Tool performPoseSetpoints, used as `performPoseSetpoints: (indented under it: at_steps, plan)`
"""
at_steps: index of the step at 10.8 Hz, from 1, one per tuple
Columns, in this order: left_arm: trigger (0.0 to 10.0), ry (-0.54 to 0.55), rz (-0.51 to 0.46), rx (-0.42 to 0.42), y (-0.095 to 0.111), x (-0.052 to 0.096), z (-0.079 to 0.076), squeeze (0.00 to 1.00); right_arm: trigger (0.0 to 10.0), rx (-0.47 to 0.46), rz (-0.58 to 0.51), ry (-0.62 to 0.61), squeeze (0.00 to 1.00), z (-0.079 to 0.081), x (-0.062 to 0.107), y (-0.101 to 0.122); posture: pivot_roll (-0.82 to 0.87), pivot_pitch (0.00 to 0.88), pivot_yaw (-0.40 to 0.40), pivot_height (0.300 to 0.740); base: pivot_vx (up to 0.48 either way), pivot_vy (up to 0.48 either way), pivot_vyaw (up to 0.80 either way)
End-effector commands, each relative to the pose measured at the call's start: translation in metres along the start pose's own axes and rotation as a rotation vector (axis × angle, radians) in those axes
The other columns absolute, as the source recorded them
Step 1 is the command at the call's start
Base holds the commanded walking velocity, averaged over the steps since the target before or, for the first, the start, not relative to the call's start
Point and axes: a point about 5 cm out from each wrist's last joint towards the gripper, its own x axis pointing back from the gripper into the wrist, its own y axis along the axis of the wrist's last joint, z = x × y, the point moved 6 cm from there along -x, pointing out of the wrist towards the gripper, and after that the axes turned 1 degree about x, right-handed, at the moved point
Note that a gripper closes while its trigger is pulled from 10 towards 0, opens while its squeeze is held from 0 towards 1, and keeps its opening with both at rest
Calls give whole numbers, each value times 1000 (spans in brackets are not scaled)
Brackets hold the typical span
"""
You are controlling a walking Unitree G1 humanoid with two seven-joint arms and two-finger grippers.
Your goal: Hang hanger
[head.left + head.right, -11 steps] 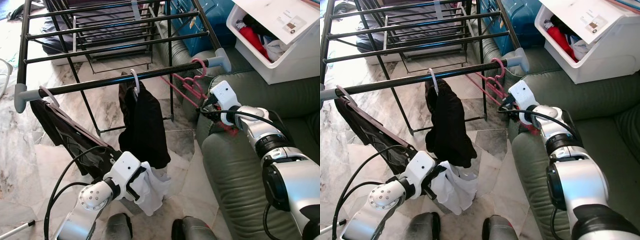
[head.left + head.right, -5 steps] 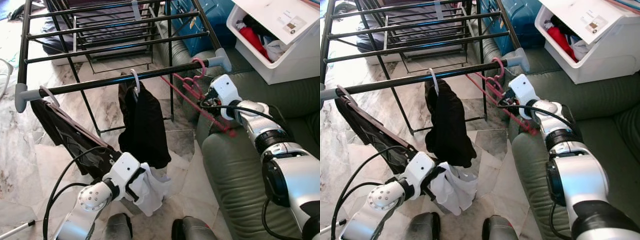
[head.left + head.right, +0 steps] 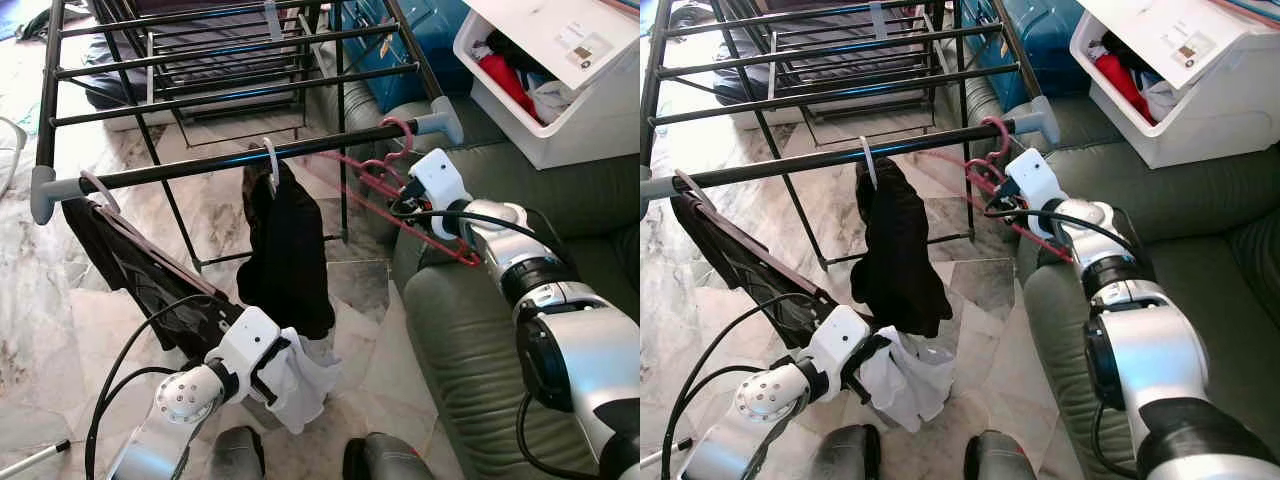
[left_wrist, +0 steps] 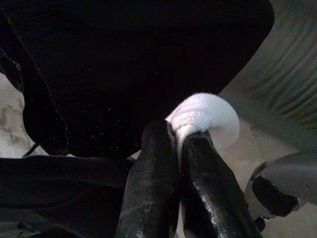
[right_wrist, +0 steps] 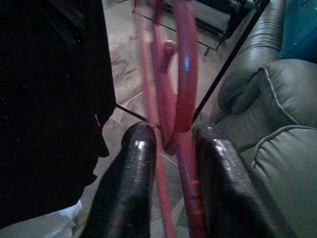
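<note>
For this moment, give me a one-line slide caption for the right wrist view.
Right gripper fingers straddle the pink hanger, green sofa beside.

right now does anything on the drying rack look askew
Yes: the pink hangers near the rail's right end splay out tilted, with the right hand among them. The black garment hangs straight.

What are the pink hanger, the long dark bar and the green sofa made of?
Pink hanger: probably plastic, smooth and shiny, with a glint in the right wrist view, where the right tool straddles it.
Bar: likely metal tube, dark glossy coating, grey caps that look plastic.
Sofa: leather or imitation, I can't tell which; it has a soft sheen, creases and stitched seams.
</note>
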Motion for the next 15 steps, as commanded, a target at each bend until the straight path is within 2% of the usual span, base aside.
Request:
performPoseSetpoints:
  at_steps: [1, 3, 7, 8, 9, 10, 13, 14, 15]
  plan:
    - [10000, -10, 5, -4, -1, 2, -2, 0, 0, 23, 2, 15, 0, 1, -1, 4, 94, 141, -39, 740, 0, 0, 0]
    - [10000, -13, 8, -3, -2, 2, -3, 0, 0, 35, -8, 18, 0, -3, 1, 10, 92, 141, -41, 740, 0, 0, 0]
    - [10000, -21, 8, -12, -1, 0, -4, 0, 0, 37, 27, 28, 0, -4, 4, -2, 86, 137, -38, 740, 0, 0, 0]
    - [10000, -21, 10, -15, -2, 0, -4, 0, 10000, 45, 38, 34, 0, -3, 4, -4, 86, 136, -39, 740, 0, 0, 0]
    - [10000, -23, 11, -16, -2, 0, -4, 0, 10000, 39, 44, 41, 0, -2, 5, -6, 86, 136, -39, 740, 0, 0, 0]
    - [10000, -24, 13, -15, -3, 0, -5, 0, 10000, 46, 58, 38, 1000, -3, 6, -10, 85, 136, -42, 740, 0, 0, 0]
    - [10000, -30, 14, -16, -3, 0, -6, 0, 10000, 104, 90, 66, 1000, -9, 13, -15, 82, 133, -41, 740, 0, 0, 0]
    - [10000, -29, 14, -17, -3, 0, -5, 0, 10000, 120, 100, 82, 0, -10, 14, -15, 81, 133, -42, 740, 0, 0, 0]
    - [10000, -30, 14, -18, -3, 0, -5, 0, 10000, 144, 115, 111, 0, -9, 17, -17, 80, 131, -42, 740, 0, 0, 0]
